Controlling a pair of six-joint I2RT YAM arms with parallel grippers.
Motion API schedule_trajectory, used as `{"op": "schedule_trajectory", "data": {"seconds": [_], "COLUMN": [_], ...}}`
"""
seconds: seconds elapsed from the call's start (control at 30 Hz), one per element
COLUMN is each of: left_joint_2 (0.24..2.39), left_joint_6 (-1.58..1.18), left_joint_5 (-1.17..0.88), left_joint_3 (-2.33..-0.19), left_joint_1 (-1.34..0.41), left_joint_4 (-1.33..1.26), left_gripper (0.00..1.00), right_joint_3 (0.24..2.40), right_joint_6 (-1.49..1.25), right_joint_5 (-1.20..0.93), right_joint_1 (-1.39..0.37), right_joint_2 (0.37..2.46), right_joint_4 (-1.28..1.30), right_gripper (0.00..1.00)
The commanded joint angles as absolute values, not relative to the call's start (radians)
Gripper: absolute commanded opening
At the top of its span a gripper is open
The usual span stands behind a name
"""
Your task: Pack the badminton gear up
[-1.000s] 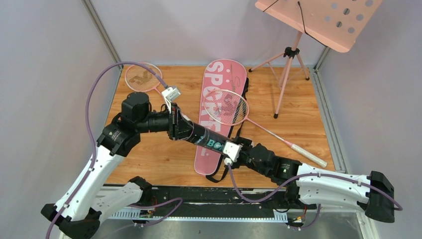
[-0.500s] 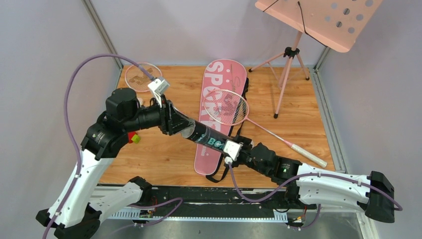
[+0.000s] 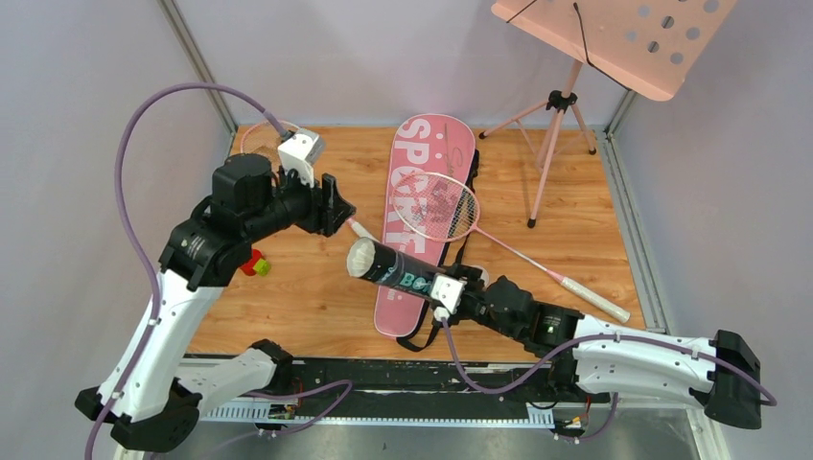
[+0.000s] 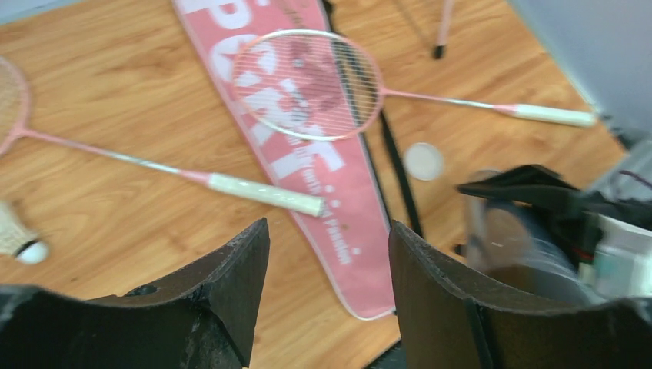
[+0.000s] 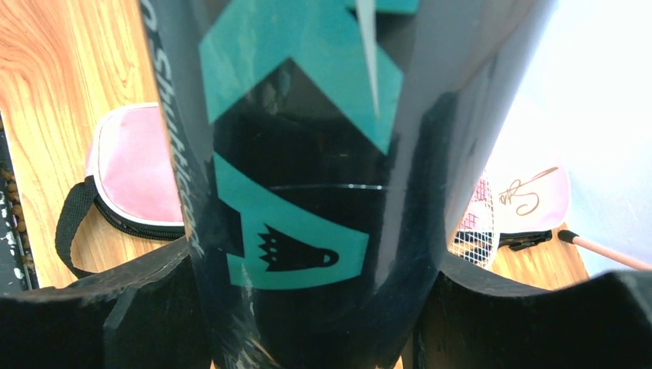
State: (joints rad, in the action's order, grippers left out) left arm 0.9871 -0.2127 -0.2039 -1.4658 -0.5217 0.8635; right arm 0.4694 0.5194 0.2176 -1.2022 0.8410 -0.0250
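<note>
Now our left gripper (image 3: 334, 203) has backed toward the far-left corner, jaws apart, empty; our right gripper (image 3: 449, 289) clamps the black tube (image 3: 391, 265), a shuttlecock (image 3: 360, 257) seemingly loaded.

Bright, even overhead light leaves only soft shadows on the table (image 3: 307, 307); the left wrist view is blurred, worst at its right where the tube (image 4: 507, 242) smears, and the right wrist view shows pale sheen down the tube.
</note>
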Motion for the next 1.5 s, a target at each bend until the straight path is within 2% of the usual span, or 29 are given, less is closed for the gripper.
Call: {"op": "schedule_trajectory", "data": {"seconds": [0.0,0.1,0.3,0.57,0.7,1.03,1.27,1.47], "left_joint_2": [1.062,1.130,1.336,1.786,1.941,2.167,2.282,2.306], "left_joint_6": [-0.090,-0.061,-0.011,0.095,0.101,0.146,0.096,0.091], "left_joint_5": [0.006,0.012,-0.119,-0.124,-0.136,-0.032,-0.139,-0.199], "left_joint_3": [-1.473,-1.459,-1.462,-1.678,-1.825,-2.016,-2.092,-2.100], "left_joint_1": [-0.490,-0.420,-0.182,-0.019,0.037,0.112,0.209,0.219], "left_joint_4": [0.878,0.866,0.800,0.801,0.836,0.833,0.866,0.893], "left_gripper": [0.67,0.67,0.66,0.65,0.63,0.67,0.70,0.69], "right_joint_3": [0.491,0.489,0.493,0.487,0.474,0.486,0.493,0.492], "right_joint_6": [0.517,0.515,0.507,0.497,0.501,0.501,0.496,0.491], "right_joint_5": [0.193,0.184,0.155,0.146,0.139,0.153,0.161,0.171], "right_joint_1": [-1.207,-1.210,-1.208,-1.218,-1.218,-1.218,-1.218,-1.218], "right_joint_2": [0.784,0.768,0.752,0.712,0.697,0.745,0.752,0.755], "right_joint_4": [-0.092,-0.091,-0.091,-0.085,-0.092,-0.078,-0.066,-0.064], "right_gripper": [0.36,0.36,0.37,0.37,0.37,0.37,0.38,0.38]}}
